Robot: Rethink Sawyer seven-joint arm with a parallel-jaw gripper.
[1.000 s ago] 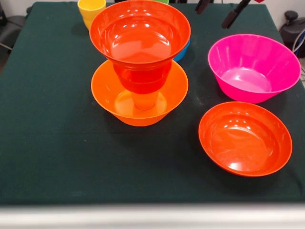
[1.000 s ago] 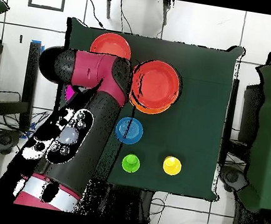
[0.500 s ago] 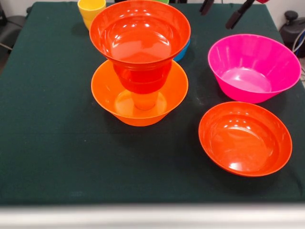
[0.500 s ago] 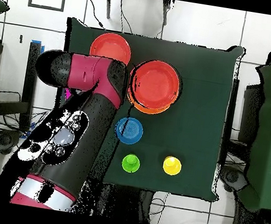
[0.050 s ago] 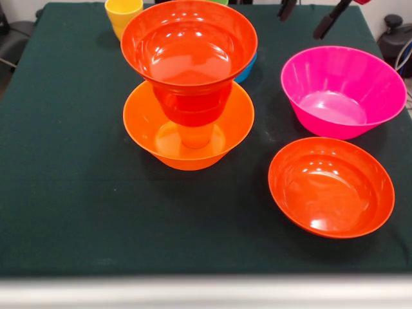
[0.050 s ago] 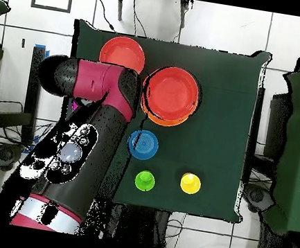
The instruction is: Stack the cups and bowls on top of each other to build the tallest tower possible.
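Overhead view: dark green bench (image 6: 215, 126) on white tiled floor (image 6: 224, 29), cables (image 6: 130, 4) beyond; pincer (image 5: 309, 16) spread, probably empty.

Arm (image 6: 91, 134) is hiding the pink bowl (image 5: 343, 90) overhead; gripper (image 5: 310, 16) is getting cut off at top edge, front view.

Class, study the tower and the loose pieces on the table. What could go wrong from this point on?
1. The tower is top-heavy: a wide red-orange bowl rests on a narrower piece, above a small cup standing in the large orange bowl. A nudge may topple it.
2. The open claw hangs above the magenta bowl; that bowl's wide rim may be hard to grip.
3. The yellow cup stands close behind the tower, so reaching it risks a bump.
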